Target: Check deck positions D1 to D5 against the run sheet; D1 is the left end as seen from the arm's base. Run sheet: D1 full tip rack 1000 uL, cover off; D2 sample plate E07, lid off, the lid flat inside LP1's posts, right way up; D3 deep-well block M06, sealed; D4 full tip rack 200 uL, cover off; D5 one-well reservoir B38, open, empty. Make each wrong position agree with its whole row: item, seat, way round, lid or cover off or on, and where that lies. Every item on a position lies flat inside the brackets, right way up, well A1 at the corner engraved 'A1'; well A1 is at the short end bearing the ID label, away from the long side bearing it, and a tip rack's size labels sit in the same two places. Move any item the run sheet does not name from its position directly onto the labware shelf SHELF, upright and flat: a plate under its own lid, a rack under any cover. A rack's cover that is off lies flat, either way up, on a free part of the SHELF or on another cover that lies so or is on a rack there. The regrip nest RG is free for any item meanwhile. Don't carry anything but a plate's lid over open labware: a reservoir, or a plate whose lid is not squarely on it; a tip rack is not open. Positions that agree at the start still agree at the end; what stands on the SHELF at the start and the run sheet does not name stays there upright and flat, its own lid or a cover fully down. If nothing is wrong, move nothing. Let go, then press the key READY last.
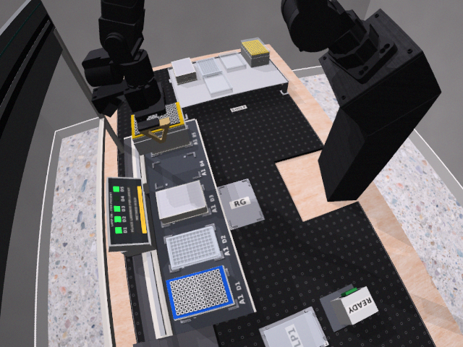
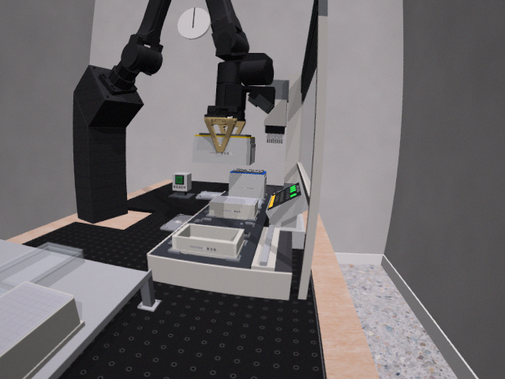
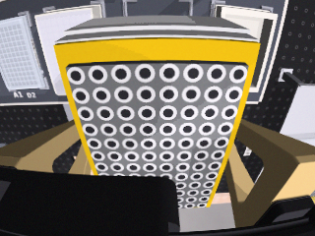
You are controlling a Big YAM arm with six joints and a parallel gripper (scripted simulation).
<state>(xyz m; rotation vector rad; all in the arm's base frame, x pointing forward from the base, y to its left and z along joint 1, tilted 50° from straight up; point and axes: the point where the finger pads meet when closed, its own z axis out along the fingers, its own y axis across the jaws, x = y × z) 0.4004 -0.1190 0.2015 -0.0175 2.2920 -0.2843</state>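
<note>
My gripper (image 2: 223, 148) (image 3: 157, 118) is shut on a yellow-rimmed tip rack (image 1: 161, 139) (image 2: 207, 150) (image 3: 157, 105), uncovered and held upright high above the deck's D5 end. D4 (image 1: 175, 170) is bare. An open, empty reservoir (image 2: 208, 248) sits at D5, hidden by the rack in the top view. A pale deep-well block (image 1: 181, 202) (image 2: 232, 208) sits at D3, a clear plate (image 1: 193, 246) (image 3: 17, 51) at D2, and a blue-rimmed tip rack (image 1: 200, 293) (image 2: 246, 187) at D1. A clear lid seems to lie on LP1 (image 1: 293, 334); its fit is hard to tell.
The shelf (image 1: 257, 80) holds a white block (image 1: 184, 70), a clear plate (image 1: 209, 66), clear covers (image 1: 231, 61) (image 1: 218, 84) and a covered yellow rack (image 1: 255, 52). RG (image 1: 239, 216) is bare. The READY key (image 1: 360, 306) (image 2: 180, 181) stands beyond LP1. The lamp panel (image 1: 129, 212) shows D4 dark.
</note>
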